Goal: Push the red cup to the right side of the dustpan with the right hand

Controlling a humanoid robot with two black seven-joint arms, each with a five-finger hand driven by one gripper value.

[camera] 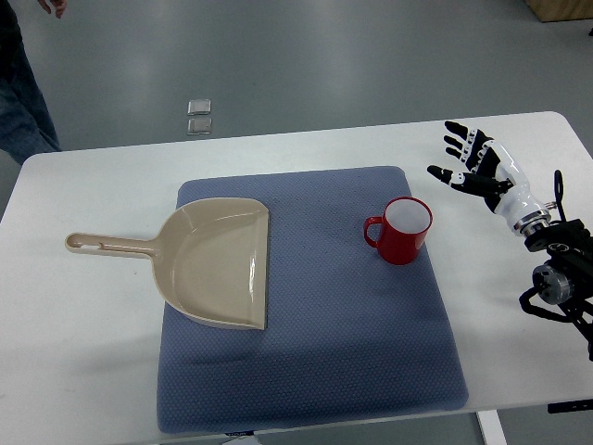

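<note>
A red cup [402, 231] with a white inside stands upright on the blue mat [352, 334], its handle pointing left. A beige dustpan [211, 261] lies on the mat's left part, its handle sticking out left over the white table. The cup stands to the right of the dustpan, well apart from it. My right hand [473, 164] hovers over the table to the right of the cup, above and clear of it, with fingers spread and holding nothing. The left arm is not in view.
The white table [83, 371] carries the mat. A person's leg [23, 102] and hand [54, 6] show at the top left, beyond the table. Two small clear items lie on the floor behind the table.
</note>
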